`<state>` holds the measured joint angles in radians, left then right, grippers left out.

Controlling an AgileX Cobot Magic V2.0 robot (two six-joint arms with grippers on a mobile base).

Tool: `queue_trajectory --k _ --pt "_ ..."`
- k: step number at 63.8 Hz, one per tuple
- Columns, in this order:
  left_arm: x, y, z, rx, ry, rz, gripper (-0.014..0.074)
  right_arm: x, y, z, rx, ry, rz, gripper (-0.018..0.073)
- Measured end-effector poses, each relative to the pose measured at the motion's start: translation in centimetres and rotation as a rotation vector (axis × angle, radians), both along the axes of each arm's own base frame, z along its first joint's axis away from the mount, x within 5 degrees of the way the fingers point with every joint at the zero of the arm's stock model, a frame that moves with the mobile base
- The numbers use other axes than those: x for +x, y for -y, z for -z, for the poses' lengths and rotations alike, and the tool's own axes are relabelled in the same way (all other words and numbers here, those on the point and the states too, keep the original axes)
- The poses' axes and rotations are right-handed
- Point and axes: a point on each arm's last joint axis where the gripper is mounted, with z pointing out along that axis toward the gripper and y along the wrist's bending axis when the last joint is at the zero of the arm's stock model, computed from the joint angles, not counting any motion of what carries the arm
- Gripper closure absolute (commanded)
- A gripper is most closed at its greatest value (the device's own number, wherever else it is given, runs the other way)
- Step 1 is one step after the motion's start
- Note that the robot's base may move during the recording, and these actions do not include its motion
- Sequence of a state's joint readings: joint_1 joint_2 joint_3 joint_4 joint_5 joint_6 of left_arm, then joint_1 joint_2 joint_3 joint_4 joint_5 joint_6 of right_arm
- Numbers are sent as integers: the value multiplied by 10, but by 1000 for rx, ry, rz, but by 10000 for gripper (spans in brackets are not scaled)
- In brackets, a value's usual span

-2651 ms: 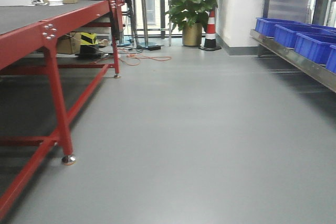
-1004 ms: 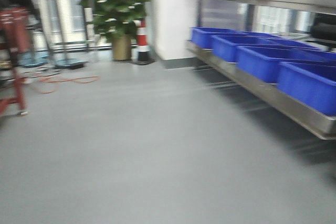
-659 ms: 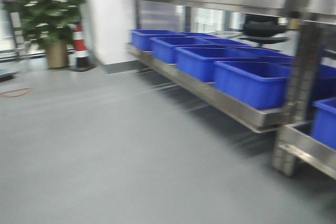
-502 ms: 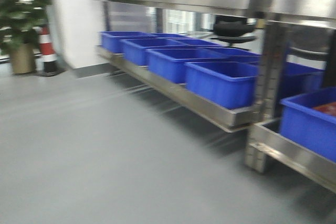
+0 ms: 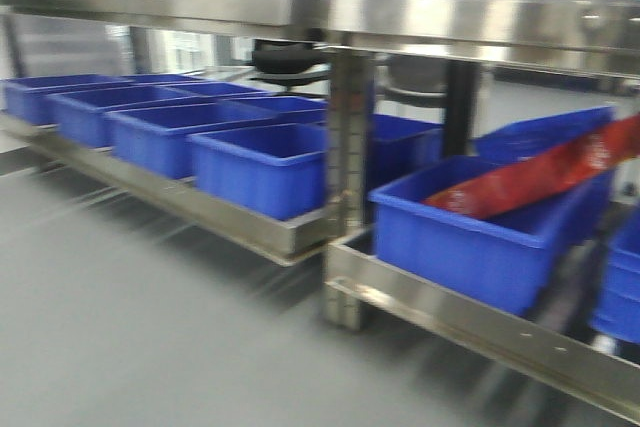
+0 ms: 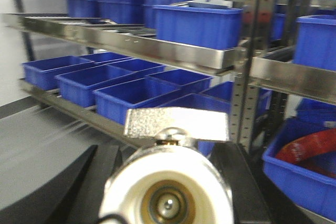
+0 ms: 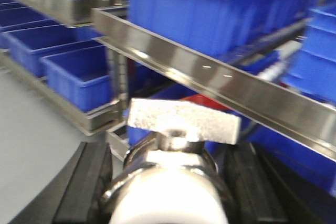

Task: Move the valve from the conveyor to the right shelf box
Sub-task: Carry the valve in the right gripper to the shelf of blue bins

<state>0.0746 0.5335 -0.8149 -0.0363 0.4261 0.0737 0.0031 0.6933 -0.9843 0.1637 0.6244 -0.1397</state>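
Left gripper [image 6: 167,195] was clamped on a valve [image 6: 167,179], with black fingers [image 6: 79,182] tight on either side. The valve's white cap [image 6: 131,198] filled the lower centre of the left wrist frame, under its silvery handle [image 6: 176,123]. Right gripper [image 7: 170,192] likewise held another valve [image 7: 168,179] at the bottom centre of its frame. Behind both ran steel shelves [image 5: 330,12] lined with blue bins [image 5: 260,167]. In the blurred front view, a red packet [image 5: 540,177] leaned in the bin at right.
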Motion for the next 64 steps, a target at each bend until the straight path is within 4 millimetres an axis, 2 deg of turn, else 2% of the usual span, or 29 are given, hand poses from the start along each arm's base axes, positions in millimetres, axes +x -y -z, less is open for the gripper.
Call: queue_trajectory --k 64 --pt "0 0 0 0 0 0 708 0 0 0 -2 0 1 713"
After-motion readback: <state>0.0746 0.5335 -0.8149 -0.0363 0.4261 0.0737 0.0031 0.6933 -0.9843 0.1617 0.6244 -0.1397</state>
